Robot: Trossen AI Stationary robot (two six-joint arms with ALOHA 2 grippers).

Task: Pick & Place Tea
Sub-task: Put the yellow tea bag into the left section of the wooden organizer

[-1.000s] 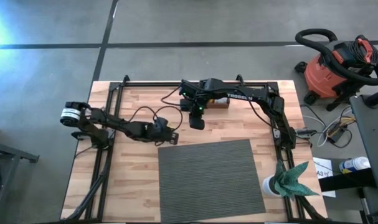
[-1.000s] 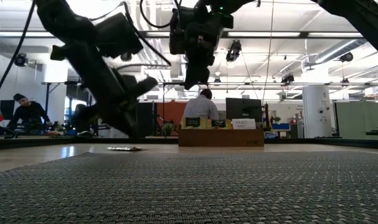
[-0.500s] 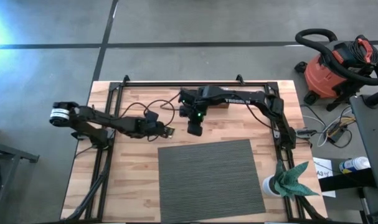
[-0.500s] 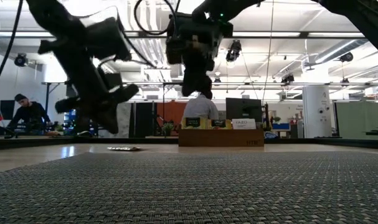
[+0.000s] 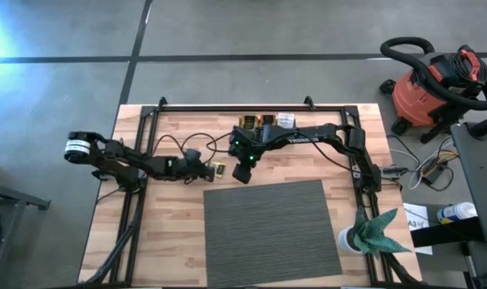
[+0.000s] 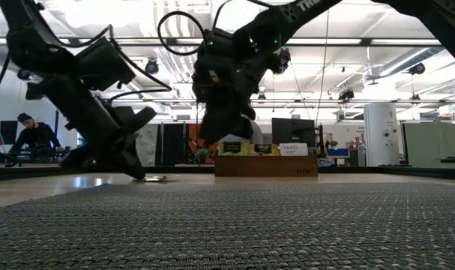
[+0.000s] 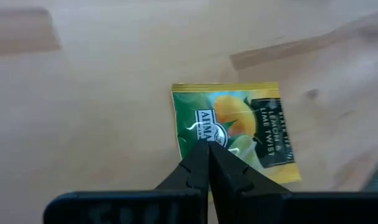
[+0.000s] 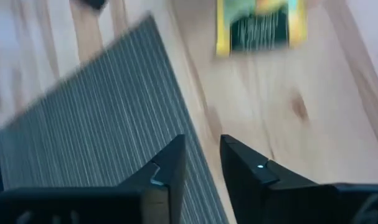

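Here the left gripper (image 7: pixel 208 149), fingertips pressed together and holding nothing, is hovering over a tea sachet (image 7: pixel 235 132) lying flat on the wooden table (image 5: pixel 171 217) just beside the grey mat (image 5: pixel 271 229). The right gripper (image 8: pixel 201 152), jaws a narrow gap apart and empty, is hanging near that sachet too, so the arms are risking a clash, and closed tips are likely just sliding the thin packet along

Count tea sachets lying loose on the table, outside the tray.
1: a yellow-green sachet on the bare wood just off the grey mat's corner, at the left claw tip. Others sit in the tray.
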